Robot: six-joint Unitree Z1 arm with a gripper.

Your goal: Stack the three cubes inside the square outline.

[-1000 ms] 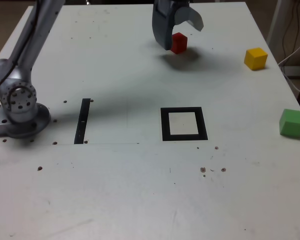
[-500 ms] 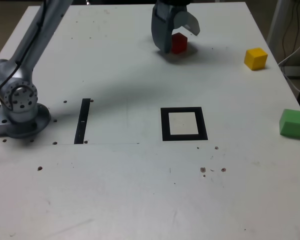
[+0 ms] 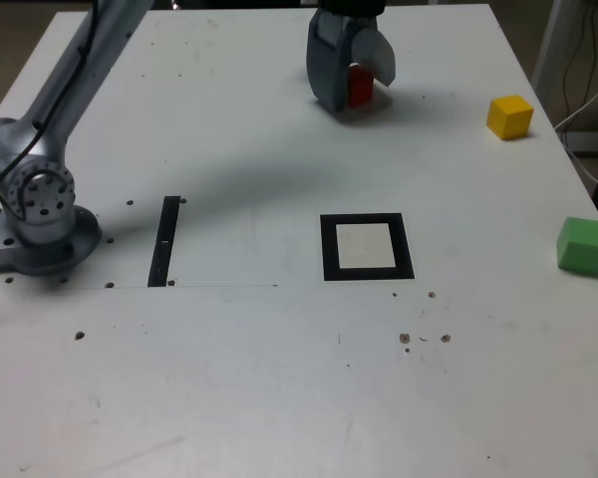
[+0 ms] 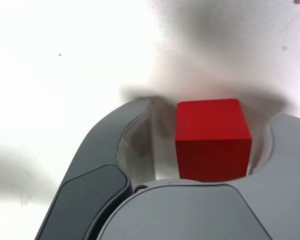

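Note:
The red cube (image 3: pixel 359 86) rests on the table at the far side, between the jaws of my gripper (image 3: pixel 351 95). In the wrist view the red cube (image 4: pixel 212 135) lies close to one finger (image 4: pixel 290 145), while a visible gap separates it from the other finger (image 4: pixel 110 145); the gripper (image 4: pixel 212 110) is partly closed around it, still open. A yellow cube (image 3: pixel 509 116) stands alone at the exterior view's far right. A green cube (image 3: pixel 582 245) sits near the right edge. The square outline (image 3: pixel 329 247), black with a white inside, lies mid-table with nothing in it.
The arm's base (image 3: pixel 40 214) stands at the exterior view's left edge. A thin black strip (image 3: pixel 163 241) lies between the base and the outline. Cables (image 3: pixel 588 90) hang past the table's right edge.
The gripper has dropped lower over the red cube and its jaws have narrowed around it. The cube has stayed where it was.

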